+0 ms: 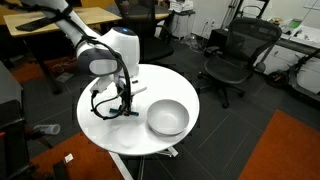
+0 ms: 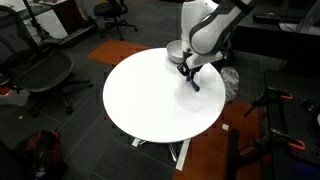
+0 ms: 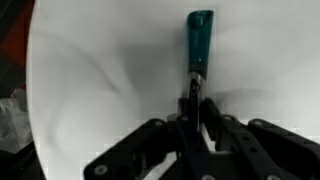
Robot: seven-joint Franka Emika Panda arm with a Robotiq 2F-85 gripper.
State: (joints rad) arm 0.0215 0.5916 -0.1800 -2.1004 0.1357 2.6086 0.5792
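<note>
Wrist view: we see the pincer (image 3: 193, 100) closed on the dark shaft of the teal-handled tool (image 3: 199, 40), lying on the white table (image 3: 90, 70). In an exterior view a bowl (image 1: 167, 117) stands just right of it. Grasp seems made, tool not yet raised.

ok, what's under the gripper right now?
A teal-handled tool on the white table, jaws shut on its dark shaft. The gripper covers part of the tool, but its other end can be seen past it.
</note>
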